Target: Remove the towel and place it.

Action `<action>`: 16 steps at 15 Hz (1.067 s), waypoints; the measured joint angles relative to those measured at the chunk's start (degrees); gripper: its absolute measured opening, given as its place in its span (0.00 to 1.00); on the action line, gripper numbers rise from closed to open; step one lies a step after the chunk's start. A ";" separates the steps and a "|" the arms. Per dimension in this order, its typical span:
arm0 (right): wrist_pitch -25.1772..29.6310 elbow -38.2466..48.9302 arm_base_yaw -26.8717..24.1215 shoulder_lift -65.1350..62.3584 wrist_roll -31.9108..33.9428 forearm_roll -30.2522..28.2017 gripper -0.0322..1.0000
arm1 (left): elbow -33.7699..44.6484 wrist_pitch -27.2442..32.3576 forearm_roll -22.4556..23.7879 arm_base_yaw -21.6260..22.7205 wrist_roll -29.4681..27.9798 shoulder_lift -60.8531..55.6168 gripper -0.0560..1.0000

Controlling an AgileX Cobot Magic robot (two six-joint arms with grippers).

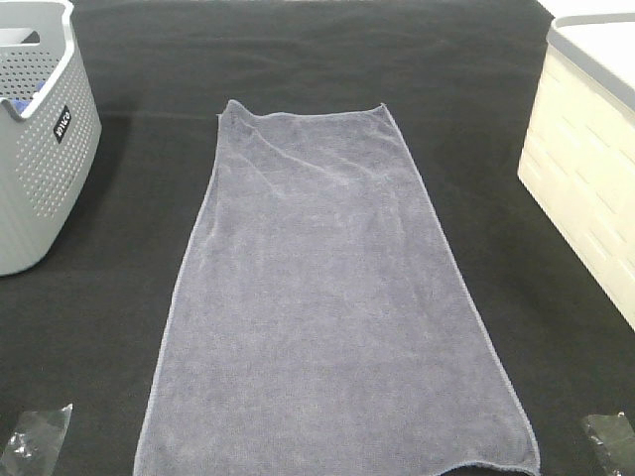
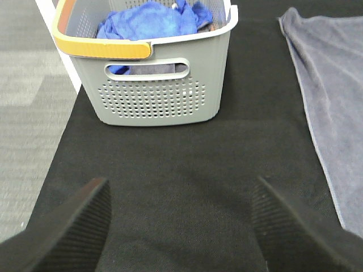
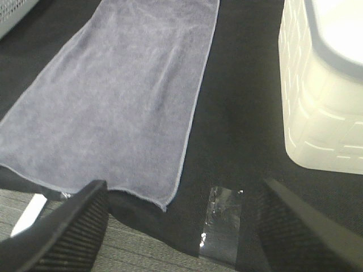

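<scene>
The bluish-grey towel lies spread flat and lengthwise on the black table cloth, between the two containers. It also shows in the left wrist view and the right wrist view. My left gripper is open and empty, over the black cloth in front of the grey basket, to the left of the towel. My right gripper is open and empty, at the table's near edge beside the towel's near right corner. Neither gripper shows in the exterior view.
The grey perforated basket with an orange handle stands at the left and holds blue cloth. A white lidded box stands at the right. Shiny tape patches mark the near corners.
</scene>
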 joint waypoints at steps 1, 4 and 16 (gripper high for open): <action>0.11 1.83 0.00 -2.18 -0.57 0.06 0.73 | 1.09 1.03 0.00 0.00 0.00 -1.83 0.68; 0.11 5.33 0.00 -2.81 -2.69 1.95 0.73 | 3.61 2.41 -2.06 0.00 2.81 -2.23 0.68; -5.96 11.23 0.00 -2.81 -5.21 3.55 0.73 | 7.51 -3.84 -5.61 0.00 4.70 -2.23 0.68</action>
